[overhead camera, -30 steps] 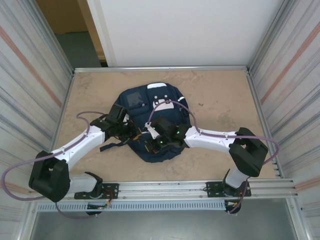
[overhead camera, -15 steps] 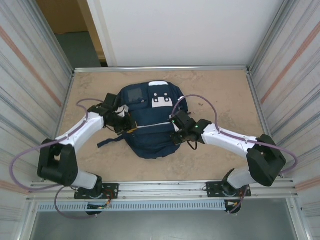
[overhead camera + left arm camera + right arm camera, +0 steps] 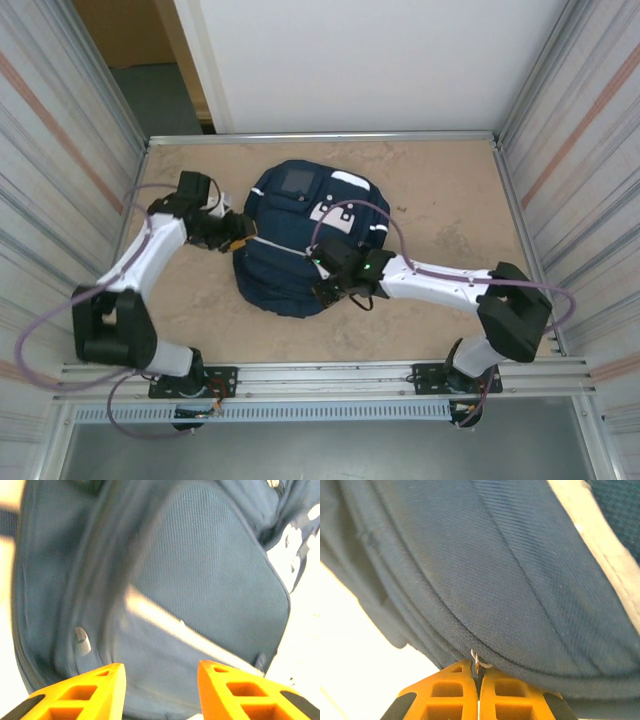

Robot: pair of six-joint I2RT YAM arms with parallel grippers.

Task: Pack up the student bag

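The student bag (image 3: 285,262), navy with white patches and a small square panel, lies in the middle of the table. My left gripper (image 3: 238,233) is at the bag's left edge. Its orange fingers (image 3: 95,692) stand apart, open, with the bag's fabric (image 3: 210,580) and a pale stripe just ahead of them. My right gripper (image 3: 326,285) rests on the bag's near right side. In the right wrist view it is shut (image 3: 478,674) on a small metal zipper pull (image 3: 476,661) along the bag's seam (image 3: 510,580).
The tan table (image 3: 440,200) is ringed by a metal rim, with corrugated walls left (image 3: 60,150) and right (image 3: 580,150). A rail (image 3: 330,375) runs along the near edge. Purple cables loop over both arms, one (image 3: 365,212) across the bag's top.
My left gripper has opened, let go of the bag and drawn back up and to the left. The right gripper, still shut, moved right and then partly back, and the bag has turned and shifted.
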